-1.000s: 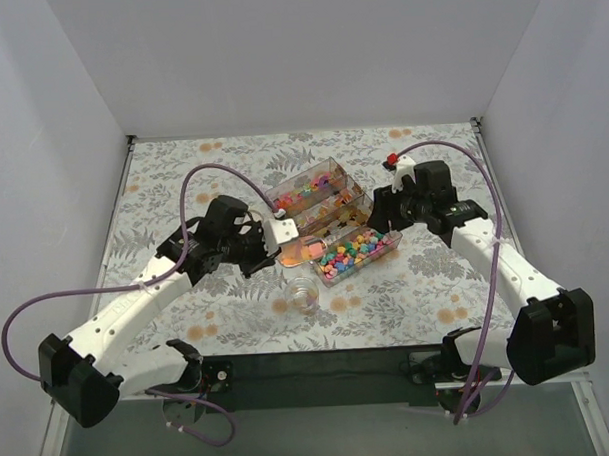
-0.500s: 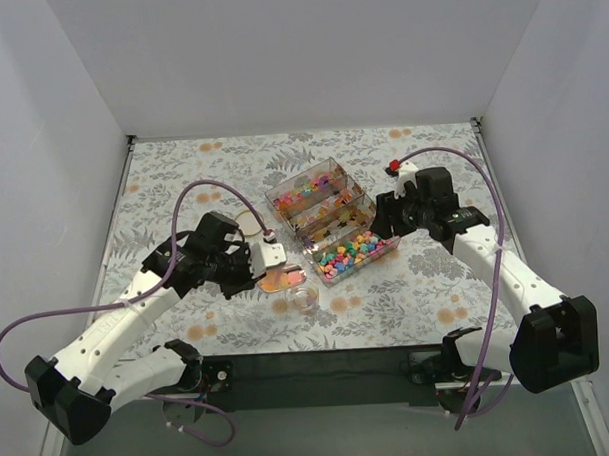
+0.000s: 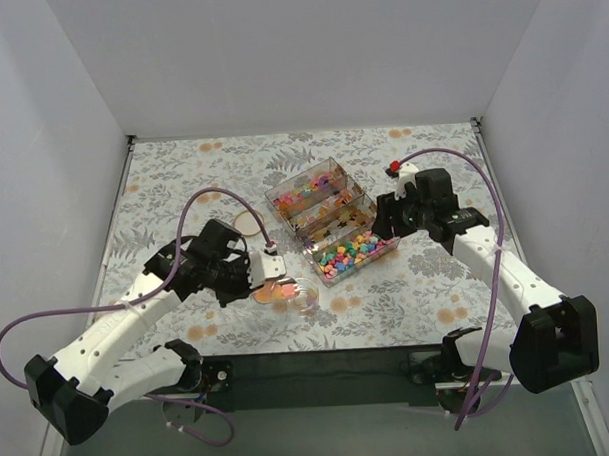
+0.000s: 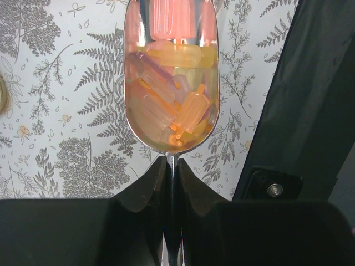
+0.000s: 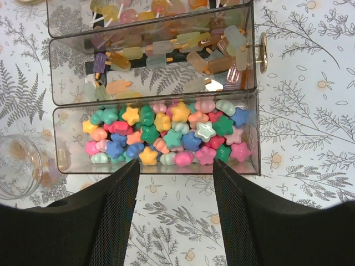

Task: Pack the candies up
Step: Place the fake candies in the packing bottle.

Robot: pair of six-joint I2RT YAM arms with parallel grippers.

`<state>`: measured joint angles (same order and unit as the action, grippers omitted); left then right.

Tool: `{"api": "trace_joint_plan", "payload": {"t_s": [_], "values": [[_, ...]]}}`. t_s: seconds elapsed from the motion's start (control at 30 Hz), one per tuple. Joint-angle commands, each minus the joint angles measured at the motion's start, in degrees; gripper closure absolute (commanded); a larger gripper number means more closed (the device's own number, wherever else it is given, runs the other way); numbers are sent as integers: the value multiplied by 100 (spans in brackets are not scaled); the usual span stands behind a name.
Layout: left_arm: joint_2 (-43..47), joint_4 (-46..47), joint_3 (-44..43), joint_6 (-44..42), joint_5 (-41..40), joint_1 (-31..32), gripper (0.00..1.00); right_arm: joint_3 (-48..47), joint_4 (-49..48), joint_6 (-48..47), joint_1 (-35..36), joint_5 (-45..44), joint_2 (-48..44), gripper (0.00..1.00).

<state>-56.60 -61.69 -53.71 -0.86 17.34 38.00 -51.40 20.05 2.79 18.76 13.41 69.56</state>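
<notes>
1. The left gripper point(image 4: 171, 169) is pinched tight on the thin handle of a clear scoop point(image 4: 213, 88). It grips hard so the scoop does not slip or tip.
2. The scoop is full of candies point(image 4: 166, 111). They are pink, orange and yellow, and look like tiny ice lollies. The scoop lies about level, so none fall out.
3. Seen from above, the front of the scoop is right at the rim of a small clear jar point(image 3: 305, 295). I think it is there so the candies can be poured in. I can see only a little inside the jar, so the packing seems to be just starting.
4. More candies lie in a clear box point(image 5: 250, 61) with four long parts, near the jar. The nearest part has bright stars and other shapes. The next part has lolly shapes like the ones in the scoop.
5. The right gripper point(image 5: 176, 169) has its fingers spread wide by the near wall of the box. It holds nothing. I cannot tell if it touches the box. It may be there to stop the box from sliding.
6. Next, the scoop needs a slow tilt. If it tips too fast, candies may miss the jar and roll onto the leafy table cover point(image 3: 182, 172).
</notes>
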Motion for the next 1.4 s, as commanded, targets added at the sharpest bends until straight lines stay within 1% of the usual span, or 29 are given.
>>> {"api": "trace_joint_plan", "payload": {"t_s": [0.0, 0.17, 0.43, 0.47, 0.87, 1.37], "values": [[-105, -133, -157, -46, -178, 85, 100, 42, -89, -15, 13, -31, -101, 38], [-395, -290, -464, -28, -424, 225, 100, 130, -116, 3, 13, -66, -144, 38], [-844, -554, -728, 51, -793, 647, 100, 253, -116, 11, 13, -181, -302, 38], [-922, -633, -754, 243, -829, 700, 100, 253, -116, 20, 13, -189, -311, 38], [-1476, -1081, -1413, 578, -1339, 1254, 100, 315, -177, 29, 5, -242, -426, 38], [-2162, -1618, -1941, 1044, -2050, 1895, 100, 411, -239, 55, 4, -198, -514, 38]]}}
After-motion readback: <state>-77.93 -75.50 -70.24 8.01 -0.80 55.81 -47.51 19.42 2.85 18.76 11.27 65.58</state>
